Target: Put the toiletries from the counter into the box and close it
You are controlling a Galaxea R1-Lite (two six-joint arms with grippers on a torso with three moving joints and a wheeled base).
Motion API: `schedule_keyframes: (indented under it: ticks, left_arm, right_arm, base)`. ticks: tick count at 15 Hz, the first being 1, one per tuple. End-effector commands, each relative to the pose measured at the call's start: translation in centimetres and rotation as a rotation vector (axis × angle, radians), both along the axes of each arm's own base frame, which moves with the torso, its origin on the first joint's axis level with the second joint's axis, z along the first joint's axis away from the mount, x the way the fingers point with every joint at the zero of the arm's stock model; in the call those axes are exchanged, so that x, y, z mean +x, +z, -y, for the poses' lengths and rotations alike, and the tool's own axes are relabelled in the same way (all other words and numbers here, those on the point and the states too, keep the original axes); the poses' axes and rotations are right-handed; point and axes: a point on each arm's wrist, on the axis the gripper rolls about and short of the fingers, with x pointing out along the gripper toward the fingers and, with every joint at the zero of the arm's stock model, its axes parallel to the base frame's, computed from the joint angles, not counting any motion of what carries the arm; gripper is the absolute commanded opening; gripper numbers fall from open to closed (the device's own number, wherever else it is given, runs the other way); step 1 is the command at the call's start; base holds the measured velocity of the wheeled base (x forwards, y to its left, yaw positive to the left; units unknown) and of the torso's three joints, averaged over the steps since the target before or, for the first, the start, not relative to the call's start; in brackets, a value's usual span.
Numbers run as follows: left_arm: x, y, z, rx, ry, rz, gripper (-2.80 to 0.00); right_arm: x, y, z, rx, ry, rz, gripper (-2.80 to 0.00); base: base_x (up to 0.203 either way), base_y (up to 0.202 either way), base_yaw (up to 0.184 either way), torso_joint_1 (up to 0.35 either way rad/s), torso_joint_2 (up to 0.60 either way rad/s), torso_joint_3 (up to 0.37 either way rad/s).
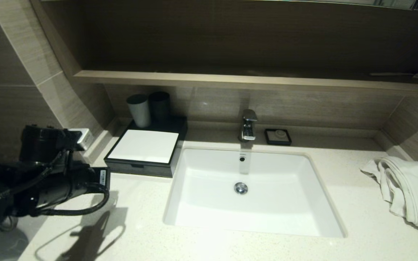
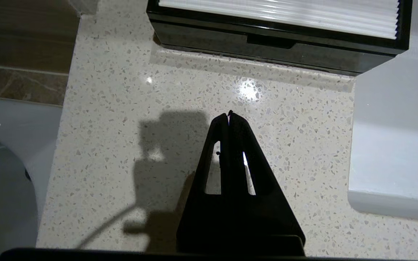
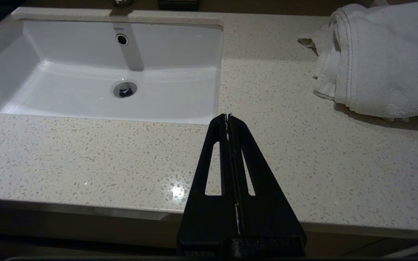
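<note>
The black box point(image 1: 140, 168) with its white top panel stands on the counter point(image 1: 140, 224) left of the sink, its front drawer point(image 2: 270, 40) pushed in flush. No toiletries show in any view. My left arm point(image 1: 49, 181) hangs over the counter's left end. Its gripper point(image 2: 229, 115) is shut and empty, above bare speckled stone point(image 2: 296, 137) a short way in front of the box point(image 2: 267, 50). My right gripper point(image 3: 228, 116) is shut on nothing, over the counter's front edge point(image 3: 85, 156) by the sink's near right corner; it is out of the head view.
The white sink basin point(image 1: 252, 195) fills the middle, with a chrome faucet point(image 1: 248, 125) and a small black soap dish point(image 1: 278, 136) behind it. A light grey cup and a dark one point(image 1: 139, 110) stand behind the box. A white towel point(image 1: 408, 188) lies at the right. A wooden shelf point(image 1: 230, 79) overhangs the back.
</note>
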Motion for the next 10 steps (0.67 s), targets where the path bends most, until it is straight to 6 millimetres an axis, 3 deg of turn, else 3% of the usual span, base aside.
schedule_keyframes:
  ticks: [1,4,6,10]
  left_arm:
    - [-1.1,1.4,-0.4,-0.008,0.004,0.058,-2.80]
    - [-1.7,1.9,-1.2,-0.025,0.010,0.081,-2.80]
    - [-2.0,2.2,-3.2,-0.064,0.034,0.122,-2.80]
    - [-5.3,1.8,-4.8,-0.065,-0.014,0.271,-2.80]
  right_arm:
    - [0.0,0.0,0.0,0.000,0.000,0.000,-2.80]
    - [0.0,0.0,0.0,0.000,0.000,0.000,-2.80]
    - [0.0,0.0,0.0,0.000,0.000,0.000,-2.80]
    - [0.0,0.0,0.0,0.000,0.000,0.000,-2.80]
  base:
    - [0.000,0.000,0.000,0.000,0.00,0.000]
    - [0.000,0.000,0.000,0.000,0.00,0.000]
    - [0.000,0.000,0.000,0.000,0.00,0.000]
    - [0.000,0.000,0.000,0.000,0.00,0.000]
